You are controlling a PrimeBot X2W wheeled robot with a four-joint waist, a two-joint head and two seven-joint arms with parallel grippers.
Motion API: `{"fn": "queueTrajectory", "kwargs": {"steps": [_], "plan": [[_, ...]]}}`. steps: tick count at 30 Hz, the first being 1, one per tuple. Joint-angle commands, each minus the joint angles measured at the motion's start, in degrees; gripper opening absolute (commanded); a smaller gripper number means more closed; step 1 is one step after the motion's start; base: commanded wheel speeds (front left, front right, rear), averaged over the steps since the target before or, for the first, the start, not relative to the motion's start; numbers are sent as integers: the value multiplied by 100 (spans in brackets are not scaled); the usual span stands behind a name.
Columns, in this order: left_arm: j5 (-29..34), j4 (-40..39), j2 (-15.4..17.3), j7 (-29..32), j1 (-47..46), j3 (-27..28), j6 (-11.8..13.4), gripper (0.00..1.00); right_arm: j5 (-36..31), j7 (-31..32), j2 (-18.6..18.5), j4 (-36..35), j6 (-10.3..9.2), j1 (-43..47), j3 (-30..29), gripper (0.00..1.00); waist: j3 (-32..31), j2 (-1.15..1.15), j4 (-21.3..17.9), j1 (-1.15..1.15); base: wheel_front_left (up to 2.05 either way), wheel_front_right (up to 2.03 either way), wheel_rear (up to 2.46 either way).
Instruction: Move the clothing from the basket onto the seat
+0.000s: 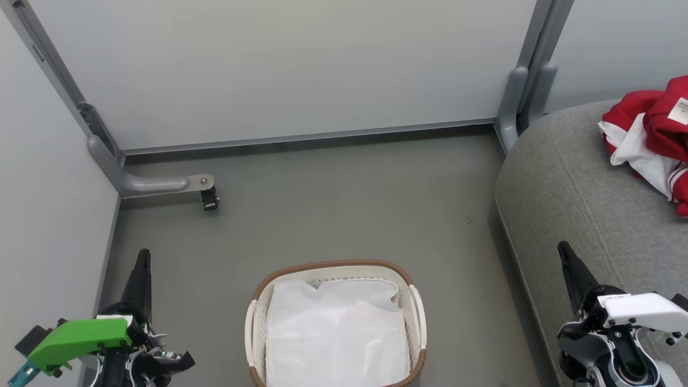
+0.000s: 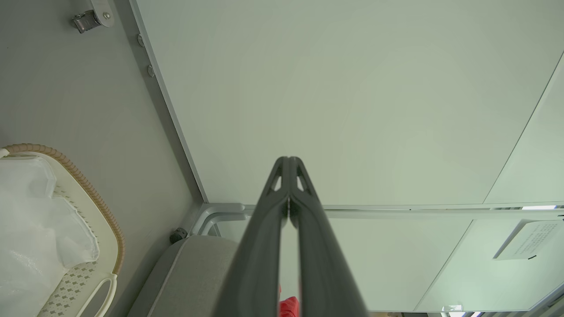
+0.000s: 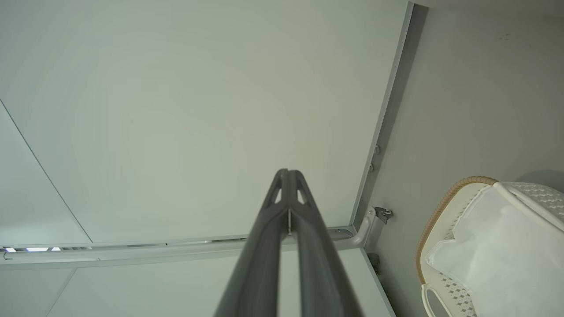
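At about two o'clock in the head view, the clothing (image 1: 658,115) lies bunched on the seat (image 1: 564,183): red folds with white trim and a small white label, cut off by the frame's edge, so I cannot tell whether both garments are there. The seat's grey cushion fills the three-to-five o'clock side. The basket (image 1: 333,264) stands on the floor (image 1: 344,215) at six o'clock, well apart from the seat, and only its white liner (image 1: 336,333) shows inside.

The left gripper (image 1: 143,258) sits at eight o'clock and the right gripper (image 1: 563,248) at four o'clock. Both have their fingers pressed together with nothing between them.

Judging by this, the carrying looks done, or very nearly so. What the next move calls for is a check rather than a reach. If anything red were tucked under the liner, a gripper would have to spread its fingers and come down into the basket, pinching cloth without dragging the liner along.

The left wrist view adds a scrap of red at six o'clock, beyond its own fingers, beside the seat's rounded corner. The right wrist view looks along pale partition panels (image 3: 176,110) and shows the basket at four o'clock, its liner crumpled against the perforated wall.
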Motion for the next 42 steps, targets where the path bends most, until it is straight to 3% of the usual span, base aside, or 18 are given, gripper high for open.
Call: {"fn": "queueTrajectory", "kwargs": {"steps": [1,42], "plan": [[-17,-9,5,17,-55,10,-27,0,22,17,-34,-26,-4,-36,-11,0,0,0,0,0,0,0,0],[-18,-9,5,16,-55,9,-27,0,23,17,-34,-26,-3,-33,-11,0,0,0,0,0,0,0,0]]}}
